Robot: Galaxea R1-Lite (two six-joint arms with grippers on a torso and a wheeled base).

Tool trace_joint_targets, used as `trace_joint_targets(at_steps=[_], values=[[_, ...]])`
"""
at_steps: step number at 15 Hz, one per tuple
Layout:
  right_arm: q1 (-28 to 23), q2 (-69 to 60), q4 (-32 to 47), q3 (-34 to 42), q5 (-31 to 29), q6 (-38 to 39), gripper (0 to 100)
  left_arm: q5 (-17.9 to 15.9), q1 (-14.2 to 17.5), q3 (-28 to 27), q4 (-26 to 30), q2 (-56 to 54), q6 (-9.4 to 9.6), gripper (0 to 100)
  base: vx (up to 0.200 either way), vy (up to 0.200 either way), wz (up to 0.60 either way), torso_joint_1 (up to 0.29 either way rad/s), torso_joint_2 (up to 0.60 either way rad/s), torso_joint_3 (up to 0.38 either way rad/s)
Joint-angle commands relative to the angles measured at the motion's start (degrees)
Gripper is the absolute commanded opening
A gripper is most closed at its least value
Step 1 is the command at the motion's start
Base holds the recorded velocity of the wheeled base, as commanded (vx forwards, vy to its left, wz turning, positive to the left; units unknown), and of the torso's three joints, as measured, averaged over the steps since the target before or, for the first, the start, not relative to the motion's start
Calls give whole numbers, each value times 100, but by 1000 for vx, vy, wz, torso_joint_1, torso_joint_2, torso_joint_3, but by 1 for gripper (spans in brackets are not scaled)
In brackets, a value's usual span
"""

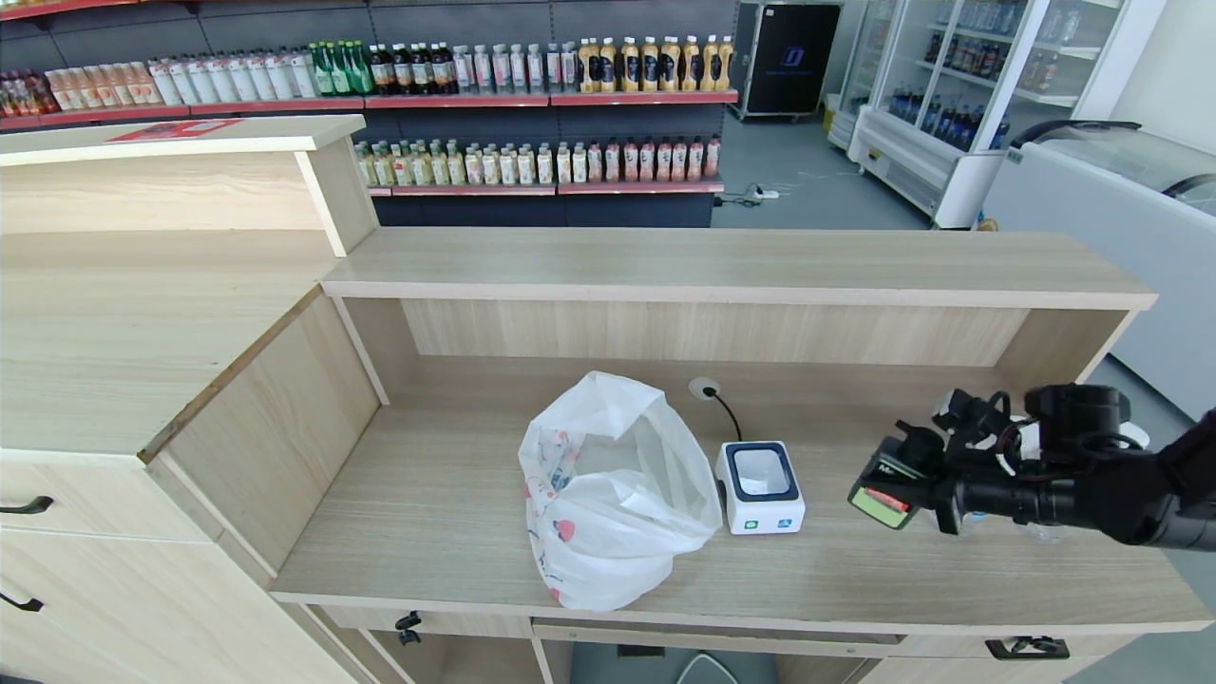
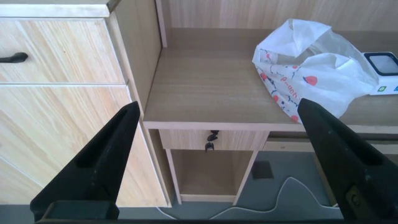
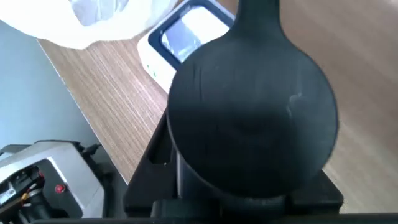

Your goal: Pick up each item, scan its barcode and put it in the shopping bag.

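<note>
Right end effector (image 1: 914,489) is clamped on a dark item (image 1: 886,496) with a green and red label, held above the counter (image 1: 427,513), just right of the scanner (image 1: 760,486). The white shopping bag (image 1: 608,494) stands touching the scanner's left side. Left end effector (image 2: 219,106) has its fingers wide apart, off the counter's front left corner, well apart from the bag.

Light wood counter (image 1: 446,532) near, with a raised ledge (image 1: 722,271) along its far edge. A taller cabinet (image 1: 114,323) stands left, its drawers with black handles (image 1: 27,504). Beyond are red-edged shelves (image 1: 551,98) lined with bottles. Far right are glass-door coolers (image 1: 959,85) and a white chest freezer (image 1: 1121,218). Grey floor (image 1: 807,190). Light even and bright.
</note>
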Motion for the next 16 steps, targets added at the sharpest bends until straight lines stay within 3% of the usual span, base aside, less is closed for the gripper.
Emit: trace_joint_targets(at_steps=[1, 2, 4, 5, 9, 14, 16], values=[[-95, -2253, 221, 450, -28, -1007, 0, 0, 0, 0, 0, 6, -1, 100, 0, 0, 0, 0, 0, 0], [-210, -2464, 168, 494, -54, -1623, 0, 0, 0, 0, 0, 6, -1, 100, 0, 0, 0, 0, 0, 0], [-377, -3009, 151, 828, 16, -3662, 0, 0, 0, 0, 0, 6, -1, 100, 0, 0, 0, 0, 0, 0], [-377, -3176, 160, 933, 33, -4084, 0, 0, 0, 0, 0, 6, -1, 100, 0, 0, 0, 0, 0, 0], [-16, -4257, 37, 1171, 262, -6861, 0, 0, 0, 0, 0, 6, -1, 100, 0, 0, 0, 0, 0, 0], [1557, -4661, 10, 1364, 42, -9550, 0, 0, 0, 0, 0, 6, -1, 100, 0, 0, 0, 0, 0, 0], [1979, -4697, 1, 1303, -90, -9876, 0, 0, 0, 0, 0, 6, -1, 100, 0, 0, 0, 0, 0, 0]])
